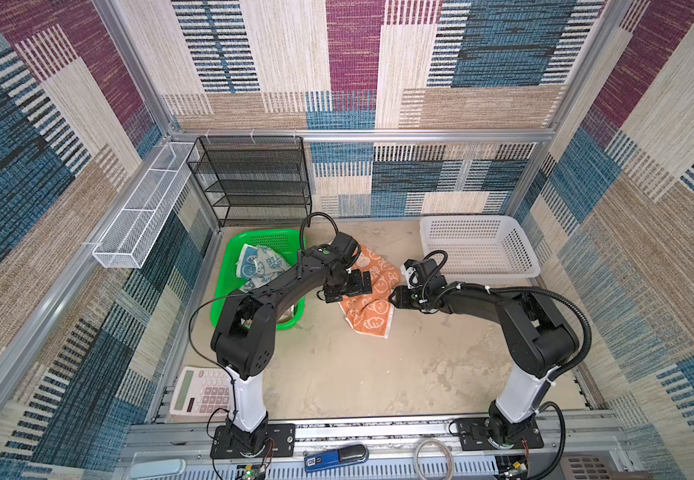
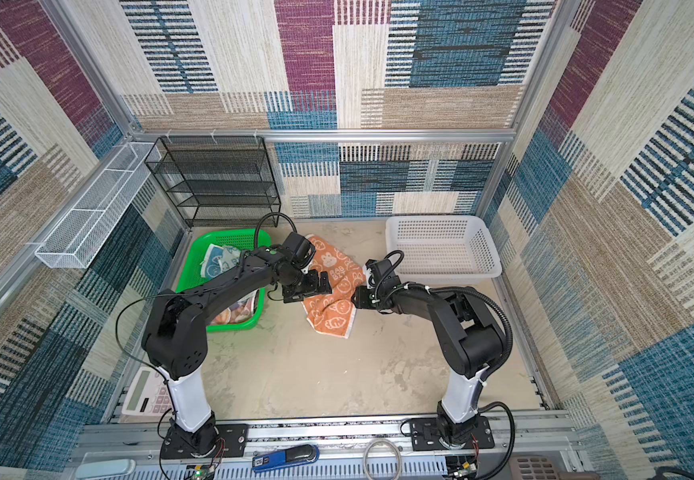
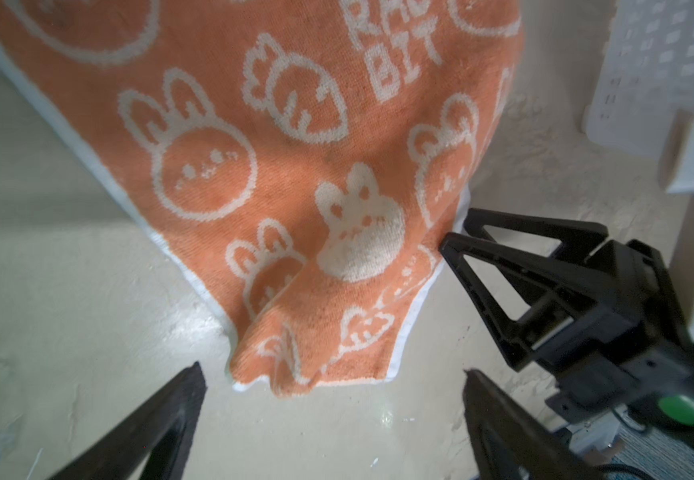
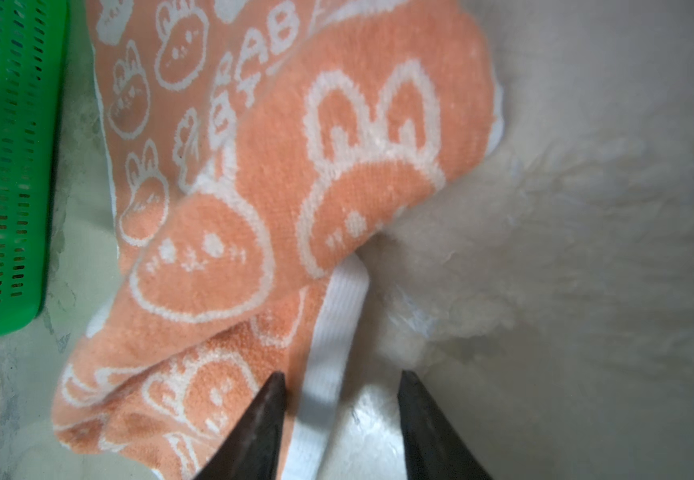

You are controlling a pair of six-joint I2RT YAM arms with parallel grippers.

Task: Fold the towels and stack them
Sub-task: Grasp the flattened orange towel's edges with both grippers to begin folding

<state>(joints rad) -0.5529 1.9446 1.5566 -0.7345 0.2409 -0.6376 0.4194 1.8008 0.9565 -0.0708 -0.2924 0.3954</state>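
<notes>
An orange towel (image 1: 372, 309) (image 2: 333, 309) with white rabbit drawings lies rumpled on the table's middle, one side doubled over itself (image 4: 295, 166). My left gripper (image 1: 347, 289) (image 2: 308, 286) hangs open over its left part; a towel corner (image 3: 295, 166) lies just ahead of the wide-apart fingers (image 3: 333, 370). My right gripper (image 1: 393, 295) (image 2: 355, 297) is low at the towel's right edge. Its jaws (image 4: 341, 376) are apart astride the white hem, unclamped. A bunched blue towel (image 1: 262, 266) (image 2: 220, 259) lies in the green basket (image 1: 254, 235), with a whitish towel (image 2: 235, 311) partly under my left arm.
A white perforated basket (image 1: 478, 245) stands at the back right. A black mesh rack (image 1: 254, 183) is against the back wall and a white wire tray (image 1: 142, 212) hangs on the left wall. A calculator (image 1: 200, 390) lies front left.
</notes>
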